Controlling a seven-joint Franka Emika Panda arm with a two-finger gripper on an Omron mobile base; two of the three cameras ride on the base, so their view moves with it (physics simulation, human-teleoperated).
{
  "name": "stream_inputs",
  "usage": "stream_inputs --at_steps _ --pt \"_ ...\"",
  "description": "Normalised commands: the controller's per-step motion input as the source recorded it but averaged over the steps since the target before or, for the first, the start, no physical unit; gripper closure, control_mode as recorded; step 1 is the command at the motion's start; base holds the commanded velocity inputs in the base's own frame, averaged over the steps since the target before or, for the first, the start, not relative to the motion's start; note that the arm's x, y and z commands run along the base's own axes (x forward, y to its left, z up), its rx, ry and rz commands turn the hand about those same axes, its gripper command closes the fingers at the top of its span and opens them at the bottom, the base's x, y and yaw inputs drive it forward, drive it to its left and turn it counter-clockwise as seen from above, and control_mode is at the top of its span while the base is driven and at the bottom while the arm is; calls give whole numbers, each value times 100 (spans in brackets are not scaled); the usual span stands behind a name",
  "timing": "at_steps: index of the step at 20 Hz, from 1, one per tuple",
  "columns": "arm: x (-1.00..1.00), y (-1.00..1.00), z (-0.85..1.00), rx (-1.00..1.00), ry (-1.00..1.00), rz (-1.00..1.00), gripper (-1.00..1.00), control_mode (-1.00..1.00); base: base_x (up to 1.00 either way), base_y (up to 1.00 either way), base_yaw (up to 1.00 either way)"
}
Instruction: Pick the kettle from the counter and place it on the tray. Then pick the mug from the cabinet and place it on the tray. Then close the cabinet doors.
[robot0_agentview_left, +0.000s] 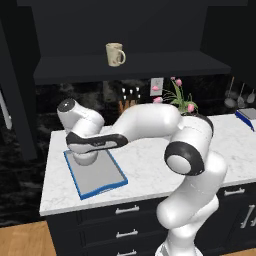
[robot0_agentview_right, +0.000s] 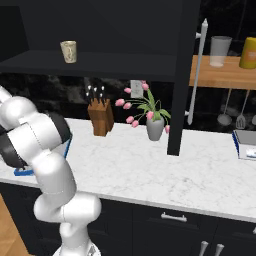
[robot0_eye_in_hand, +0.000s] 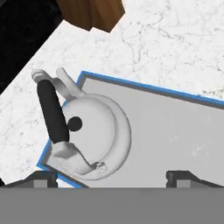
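Hand view: the kettle sits on the tray, just above the left fingertip. The fingers stand wide apart, gripping nothing; the gripper hangs over the kettle.

Arm: glossy white rounded shells, thick tube-like segments. Joints marked by dark grey to black rings and caps, one round white cap with a black surround at the elbow. Hand section carries a dark band. Finger tips small, dark, blocky.
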Motion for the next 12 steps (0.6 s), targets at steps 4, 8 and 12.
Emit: stream_inputs --at_steps 4,8,12 --pt "-25 -5 15 0 -10 53 -100 -100 0 0 0" --pt "-5 -3 19 0 -5 50 -100 -100 0 0 0" --pt "-32 -14 27 0 0 58 -100 -100 0 0 0"
